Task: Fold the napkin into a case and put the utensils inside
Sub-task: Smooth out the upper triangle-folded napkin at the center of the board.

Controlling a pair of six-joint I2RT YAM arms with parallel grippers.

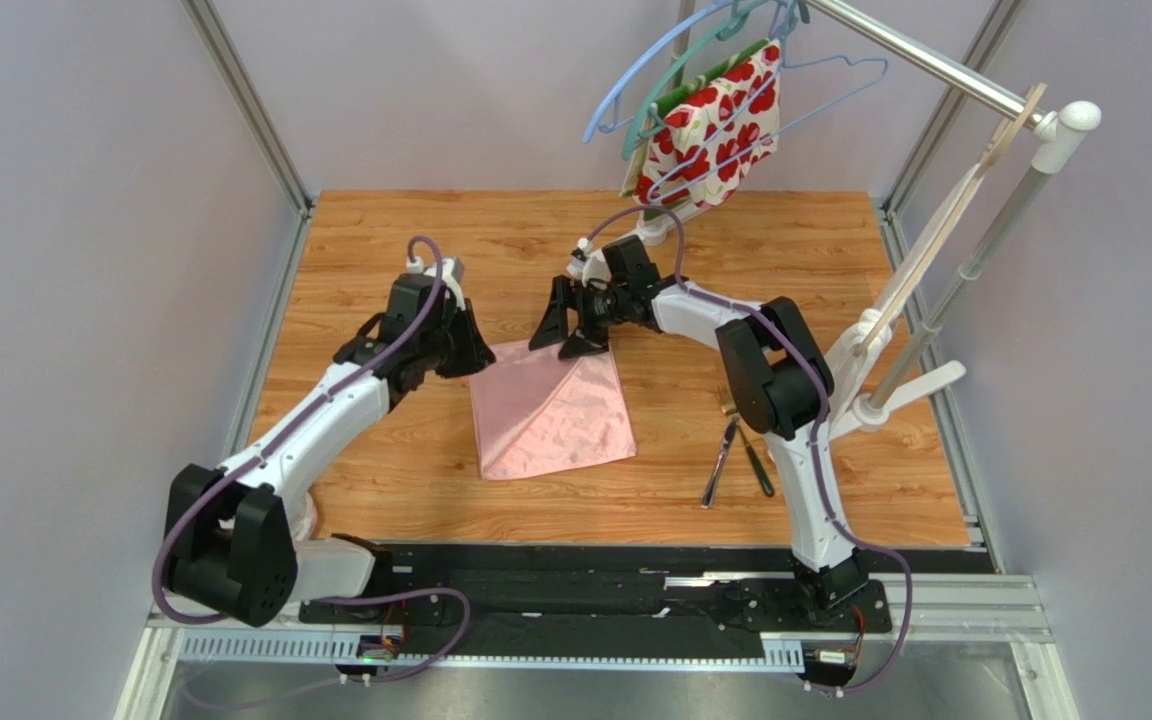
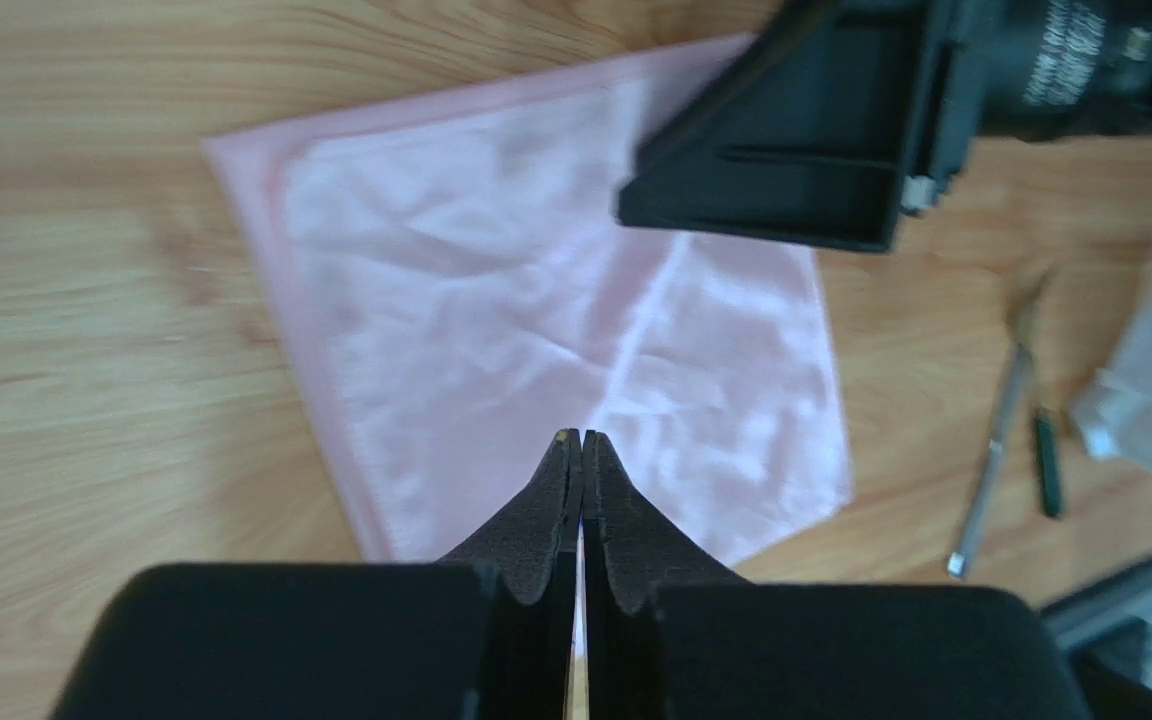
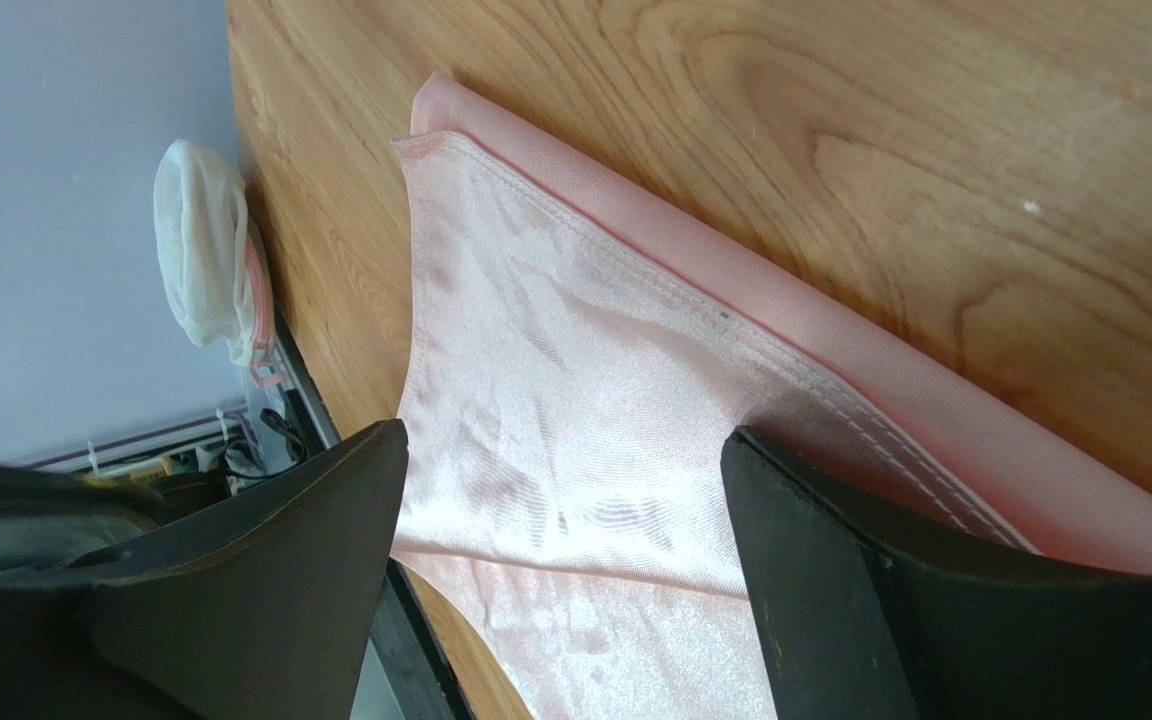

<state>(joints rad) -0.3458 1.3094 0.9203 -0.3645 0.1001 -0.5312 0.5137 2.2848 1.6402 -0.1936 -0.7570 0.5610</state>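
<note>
- Napkin (image 1: 552, 413): light pink and shiny, lying flat on the wooden table (image 1: 387, 270) at the centre of the top view. It is not yet a case. The right wrist view shows two layers at one edge, with the lower layer sticking out past the hemmed upper one.
- Right gripper (image 1: 570, 336): at the napkin's upper right corner, jaws spread wide and straddling that edge, gripping nothing. Risk: on closing it catches only the top layer, so the layers peel apart instead of folding together.
- Left gripper (image 2: 582, 444): by the upper left corner, pads pressed together, no cloth seen between them. Risk: a clenched tip touching down drags the slick cloth and skews it.
- The two grippers are near each other along one edge. Risk: they collide if both work toward the middle.
- Utensils (image 1: 723, 450): the fork (image 2: 992, 450) and the darker thin piece (image 2: 1045, 465) lie close together to the right of the napkin, apart from it and near the right arm (image 1: 763, 375). Risk: an arm swing knocks them away.
- Red-and-white floral cloth (image 1: 710, 128): hangs at upper right, behind the right gripper. Risk: a high lift snags it.
</note>
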